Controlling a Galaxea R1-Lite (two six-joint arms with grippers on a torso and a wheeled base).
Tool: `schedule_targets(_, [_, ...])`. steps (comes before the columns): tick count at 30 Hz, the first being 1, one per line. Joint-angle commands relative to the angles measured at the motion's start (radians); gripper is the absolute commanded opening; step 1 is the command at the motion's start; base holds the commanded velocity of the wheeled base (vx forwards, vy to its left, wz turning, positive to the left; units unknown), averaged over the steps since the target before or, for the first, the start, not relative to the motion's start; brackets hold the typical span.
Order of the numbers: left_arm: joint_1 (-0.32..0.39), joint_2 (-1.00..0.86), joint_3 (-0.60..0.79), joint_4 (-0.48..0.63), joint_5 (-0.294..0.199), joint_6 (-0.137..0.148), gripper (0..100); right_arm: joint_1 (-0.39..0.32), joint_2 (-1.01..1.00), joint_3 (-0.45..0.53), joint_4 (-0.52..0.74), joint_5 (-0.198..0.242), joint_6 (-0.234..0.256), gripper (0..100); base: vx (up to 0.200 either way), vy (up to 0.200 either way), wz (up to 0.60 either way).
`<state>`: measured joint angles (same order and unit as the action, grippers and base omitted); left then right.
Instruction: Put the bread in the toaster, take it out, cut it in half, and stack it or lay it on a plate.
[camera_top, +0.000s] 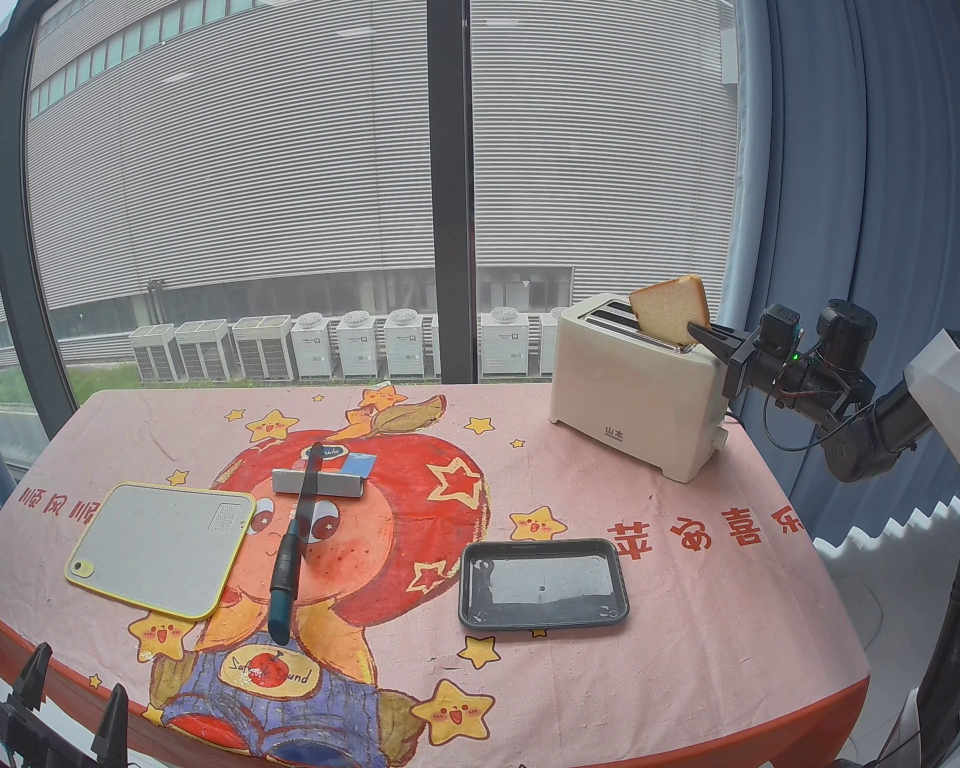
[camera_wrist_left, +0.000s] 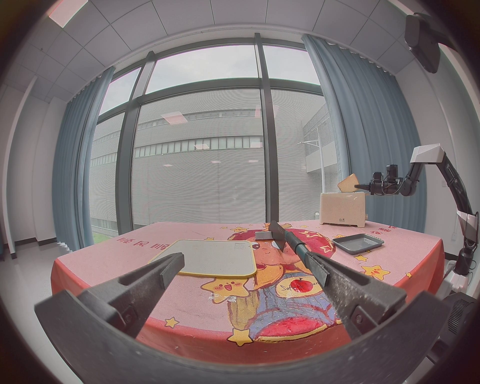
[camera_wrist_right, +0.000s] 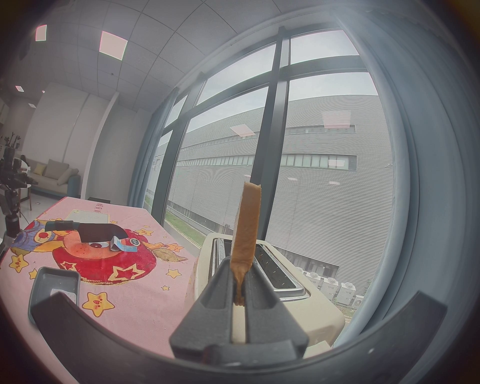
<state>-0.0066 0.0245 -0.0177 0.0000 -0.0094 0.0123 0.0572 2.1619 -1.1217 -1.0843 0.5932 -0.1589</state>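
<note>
The right gripper (camera_top: 700, 335), at the right of the head view, is clamped shut on the lower edge of a bread slice (camera_top: 670, 308). The slice stands on edge, tilted, over the slots of the cream two-slot toaster (camera_top: 640, 395) in the upper right of the table. Most of it is above the toaster's top, and I cannot tell whether its lower corner dips into a slot.

The left gripper (camera_wrist_left: 245, 260) hovers at the near left edge of the table with its fingers spread wide and nothing between them.

On the pink cartoon tablecloth (camera_top: 720, 610), a grey cutting board (camera_top: 160, 545) with a yellow rim lies at the left. Just right of it a knife (camera_top: 295, 545) with a black blade and teal handle end leans on a small knife rest (camera_top: 340, 485). A black rectangular tray (camera_top: 612, 592) lies in the lower middle, well apart from the toaster.
</note>
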Motion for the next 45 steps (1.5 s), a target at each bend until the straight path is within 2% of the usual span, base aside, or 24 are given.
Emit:
schedule_targets(1, [0.000,0.000,0.016,0.000,0.000,0.000,100,0.003,0.007,-0.010,0.000,0.000,-0.001,0,0.000,0.000,0.00])
schedule_targets(17, [0.000,0.000,0.016,0.000,0.000,0.000,100,0.001,0.022,-0.026,0.001,0.000,-0.001,0,0.000,0.000,0.00])
schedule_targets(18, [0.000,0.000,0.016,0.000,0.000,0.000,100,0.003,0.021,-0.027,0.001,0.000,-0.001,100,0.000,0.000,0.00])
schedule_targets(45, [0.000,0.000,0.016,0.000,0.000,0.000,100,0.016,-0.002,-0.010,-0.019,-0.004,0.012,100,0.000,0.000,0.00])
